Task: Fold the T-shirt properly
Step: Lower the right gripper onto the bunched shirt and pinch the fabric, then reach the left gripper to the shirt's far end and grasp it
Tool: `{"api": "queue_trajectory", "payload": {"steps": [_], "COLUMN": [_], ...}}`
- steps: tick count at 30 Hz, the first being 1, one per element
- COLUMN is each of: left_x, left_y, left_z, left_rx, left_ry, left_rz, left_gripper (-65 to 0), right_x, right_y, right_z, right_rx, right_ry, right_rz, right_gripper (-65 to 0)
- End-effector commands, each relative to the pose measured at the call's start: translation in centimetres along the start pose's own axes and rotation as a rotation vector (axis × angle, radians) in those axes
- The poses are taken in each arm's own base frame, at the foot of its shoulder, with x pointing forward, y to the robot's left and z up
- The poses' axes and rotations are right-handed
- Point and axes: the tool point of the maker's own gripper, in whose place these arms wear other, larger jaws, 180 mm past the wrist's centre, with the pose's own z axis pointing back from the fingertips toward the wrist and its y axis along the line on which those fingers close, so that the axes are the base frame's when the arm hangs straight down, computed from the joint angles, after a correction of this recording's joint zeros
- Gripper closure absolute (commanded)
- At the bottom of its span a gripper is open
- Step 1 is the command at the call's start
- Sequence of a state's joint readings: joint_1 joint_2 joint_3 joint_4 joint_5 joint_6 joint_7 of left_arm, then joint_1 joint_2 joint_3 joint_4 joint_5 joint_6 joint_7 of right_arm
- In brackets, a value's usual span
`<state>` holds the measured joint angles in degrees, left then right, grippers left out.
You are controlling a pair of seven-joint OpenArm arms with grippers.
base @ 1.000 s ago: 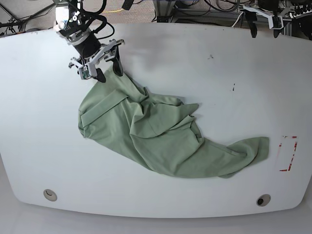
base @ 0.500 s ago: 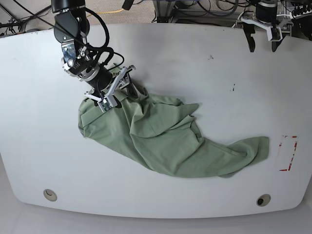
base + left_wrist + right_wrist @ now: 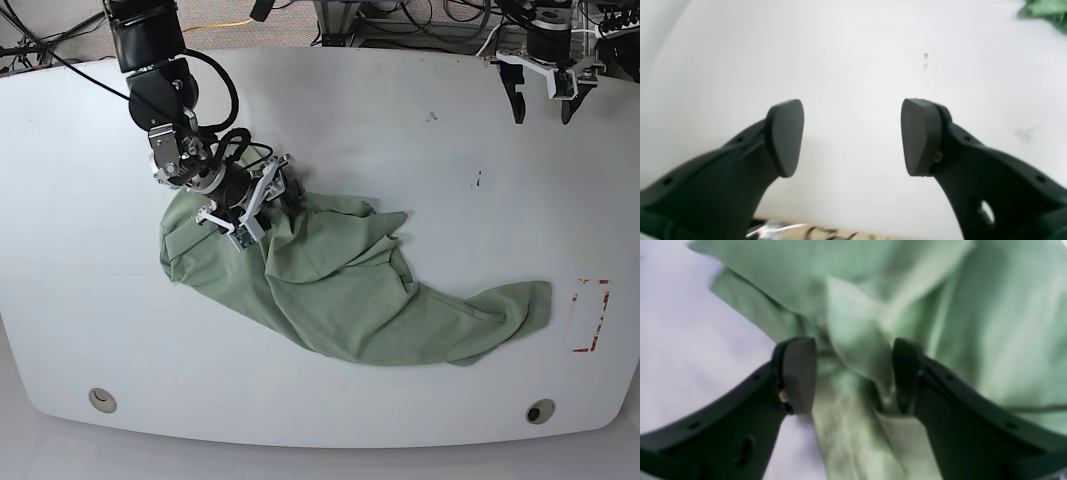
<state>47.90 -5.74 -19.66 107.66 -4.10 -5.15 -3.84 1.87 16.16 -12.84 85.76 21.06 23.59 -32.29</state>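
crumpled green t-shirt (image 3: 340, 285) on table

The left gripper (image 3: 852, 136) hangs above the bare white desk (image 3: 853, 60), its two dark pads (image 3: 785, 136) spread wide apart with nothing between them. A corner of the green T-shirt (image 3: 1045, 9) shows at the top right edge.

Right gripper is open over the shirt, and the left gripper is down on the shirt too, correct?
Not quite. The right gripper is open over the shirt, but the left gripper hangs open over bare table at the far edge, clear of the shirt, as the base view shows.
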Motion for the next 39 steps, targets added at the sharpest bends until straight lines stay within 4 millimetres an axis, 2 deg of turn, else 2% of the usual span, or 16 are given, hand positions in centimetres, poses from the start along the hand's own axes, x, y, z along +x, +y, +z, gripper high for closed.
{"api": "queue_trajectory", "payload": {"steps": [1,6,9,10,13,14,16,18,21,24,29,33,36,39], "left_x": [0.5,0.6,1.5,1.7,1.4,1.2,1.7,1.8,2.4,3.1,6.9,9.8,11.1,12.3], "left_y": [-0.1,-0.8,-0.8,-0.8,-0.8,-0.8,-0.8,-0.9,-0.9,0.0,2.1,2.9,3.1,4.4], "left_z": [0.3,0.1,-0.6,-0.8,-1.2,-1.2,-2.1,-2.8,-4.5,-6.5,-10.2,-13.0,-15.3,-17.2], "left_rx": [-0.004,-0.024,-0.018,-0.017,-0.013,-0.012,-0.006,0.003,0.027,0.07,0.148,0.158,0.15,0.159], "left_ry": [-0.02,-0.023,-0.052,-0.058,-0.029,-0.016,-0.012,0.004,0.032,0.076,0.089,0.084,0.075,0.067], "left_rz": [-0.027,-0.036,-0.032,-0.031,-0.023,-0.023,-0.016,0.003,0.039,0.075,0.181,0.236,0.274,0.272], "left_gripper": [-42.2,-42.2,-42.2,-42.2,-42.2,-42.2,-42.2,-42.2,-42.2,-42.2,-42.2,-42.2,-42.2,-42.2], "right_x": [1.6,2.5,2.9,3.2,3.4,3.4,3.6,3.7,4.1,4.5,4.7,4.6,4.5,3.8], "right_y": [-1.3,-1.7,-1.8,-1.8,-1.8,-1.9,-2.1,-2.1,-1.9,-1.4,-2.6,-3.2,-3.2,-3.0], "right_z": [0.2,0.0,-0.6,-0.7,-0.9,-1.0,-1.1,-1.2,-0.9,-0.4,1.3,1.8,1.9,2.0], "right_rx": [-0.021,-0.027,-0.025,-0.024,-0.023,-0.024,-0.027,-0.026,-0.024,-0.021,-0.065,-0.083,-0.083,-0.08], "right_ry": [-0.038,-0.048,-0.053,-0.058,-0.061,-0.06,-0.06,-0.061,-0.072,-0.087,-0.125,-0.13,-0.129,-0.118], "right_rz": [0.016,0.024,0.008,0.004,0.001,0.0,-0.001,-0.002,0.01,0.021,-0.001,-0.006,-0.005,-0.01], "right_gripper": [-34.4,-34.2,-33.1,-31.1,-16.8,-14.0,-5.7,-0.5,0.0,0.0,0.0,0.0,0.0,0.0]}}
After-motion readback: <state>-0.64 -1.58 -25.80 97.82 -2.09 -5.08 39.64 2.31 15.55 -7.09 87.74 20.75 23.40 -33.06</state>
